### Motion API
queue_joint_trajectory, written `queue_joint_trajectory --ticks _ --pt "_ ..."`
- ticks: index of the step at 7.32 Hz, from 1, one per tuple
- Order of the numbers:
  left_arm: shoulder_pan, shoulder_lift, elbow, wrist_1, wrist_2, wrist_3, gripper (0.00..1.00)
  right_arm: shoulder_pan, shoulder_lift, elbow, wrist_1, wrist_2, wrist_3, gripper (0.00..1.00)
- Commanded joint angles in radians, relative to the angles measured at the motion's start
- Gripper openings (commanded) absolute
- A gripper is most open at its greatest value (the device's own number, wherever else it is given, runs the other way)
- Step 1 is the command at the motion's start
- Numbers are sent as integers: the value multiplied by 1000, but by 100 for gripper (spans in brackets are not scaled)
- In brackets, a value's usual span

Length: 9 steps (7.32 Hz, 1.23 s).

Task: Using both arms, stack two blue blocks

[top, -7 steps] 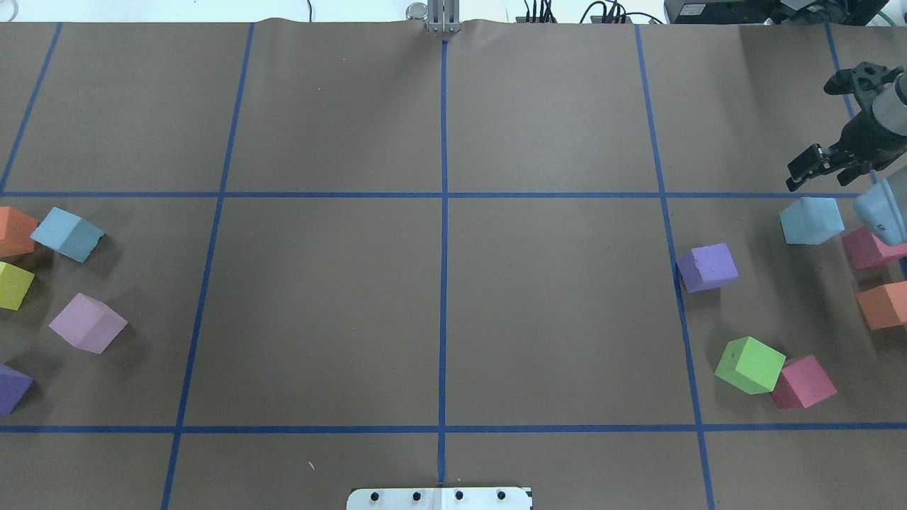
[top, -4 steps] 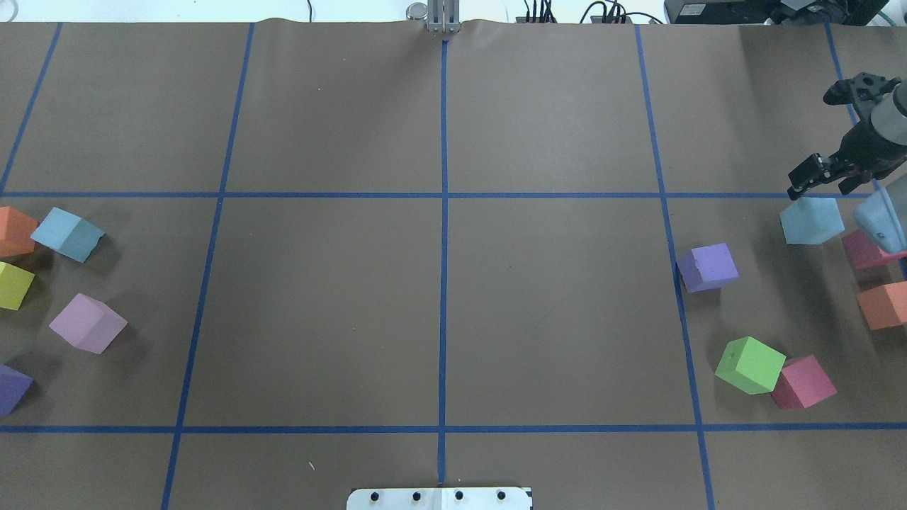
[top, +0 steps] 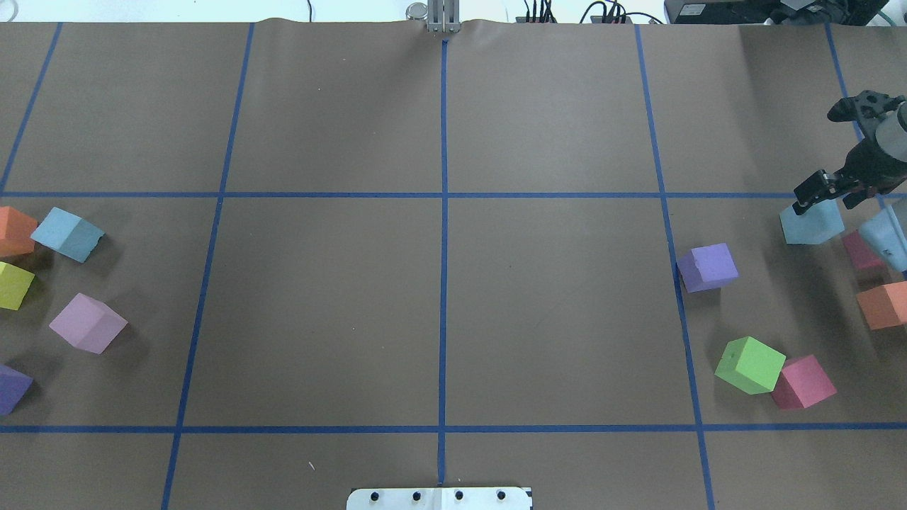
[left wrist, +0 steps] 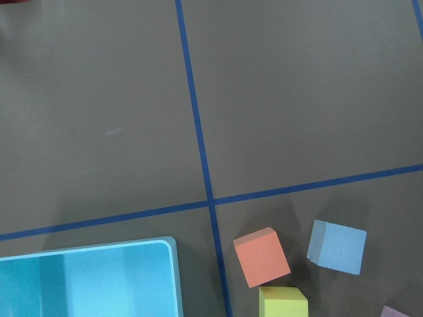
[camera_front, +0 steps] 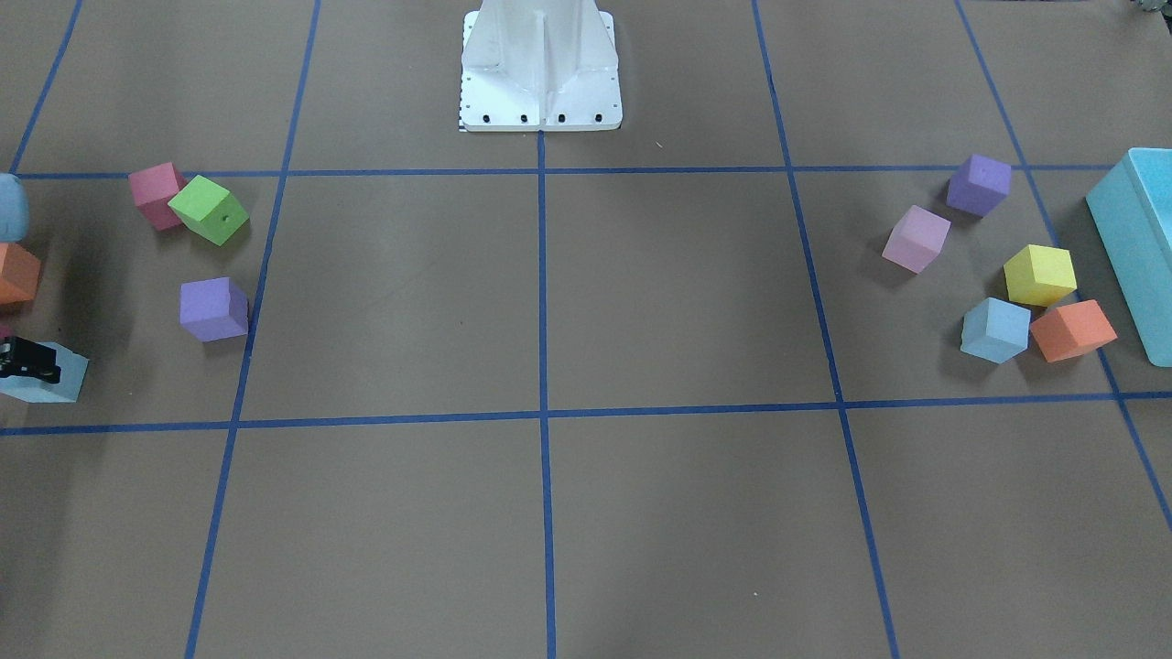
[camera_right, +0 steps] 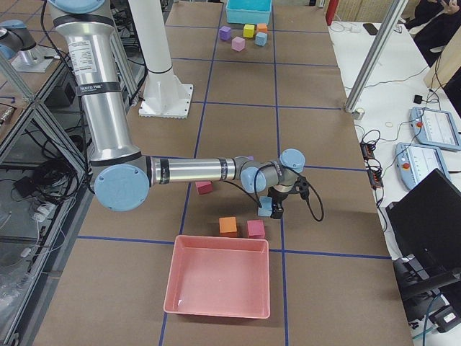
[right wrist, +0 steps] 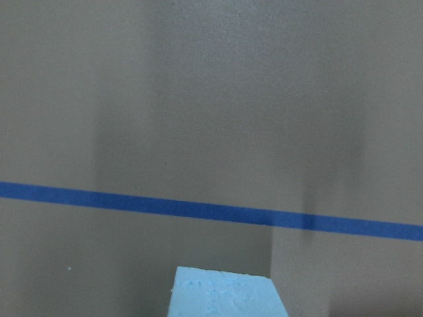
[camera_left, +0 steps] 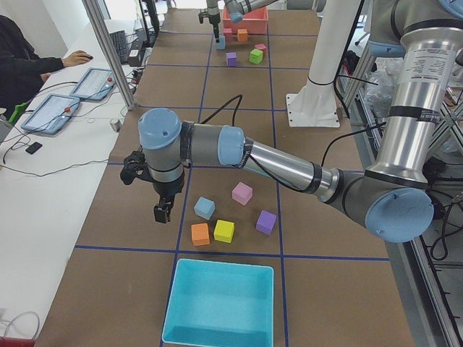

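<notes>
One blue block [top: 811, 225] lies at the table's right side; it also shows in the front view [camera_front: 46, 386] and at the bottom of the right wrist view [right wrist: 225, 294]. My right gripper [top: 825, 202] is open, low over this block's far edge, with one finger [camera_front: 27, 359] against its top. The other blue block [top: 67, 234] lies at the far left, beside an orange cube, and shows in the left wrist view [left wrist: 337, 246]. My left gripper [camera_left: 163, 213] hangs above the table beyond that block; I cannot tell whether it is open or shut.
Purple [top: 707, 267], green [top: 750, 364], red-pink [top: 803, 381] and orange [top: 882, 304] cubes surround the right block. Orange [top: 14, 230], yellow [top: 14, 285] and pink [top: 88, 323] cubes sit by the left one. A turquoise bin [camera_left: 217, 303] and a pink tray [camera_right: 216, 281] stand at the table's ends.
My right gripper has come down and toward the robot, from beyond the right blue block to its far edge. The blocks have not moved.
</notes>
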Motion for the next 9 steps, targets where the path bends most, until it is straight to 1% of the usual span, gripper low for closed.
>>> queue_joint_trajectory --ticks 1,5,6,7,8,9 --pt "0 0 0 0 0 0 98 -6 -28 0 40 1 2 100" --pt "-2 0 -3 0 0 0 98 -20 -20 12 45 1 46 99" --pt "-3 0 -8 0 0 0 98 -20 -19 12 46 1 43 95" --pt "-3 0 -8 0 2 0 98 -25 -19 12 48 1 41 82" --pt "-3 0 -6 0 2 0 98 -29 -17 12 48 1 41 73" --pt "-3 0 -8 0 2 0 98 -31 -16 12 48 -1 41 67"
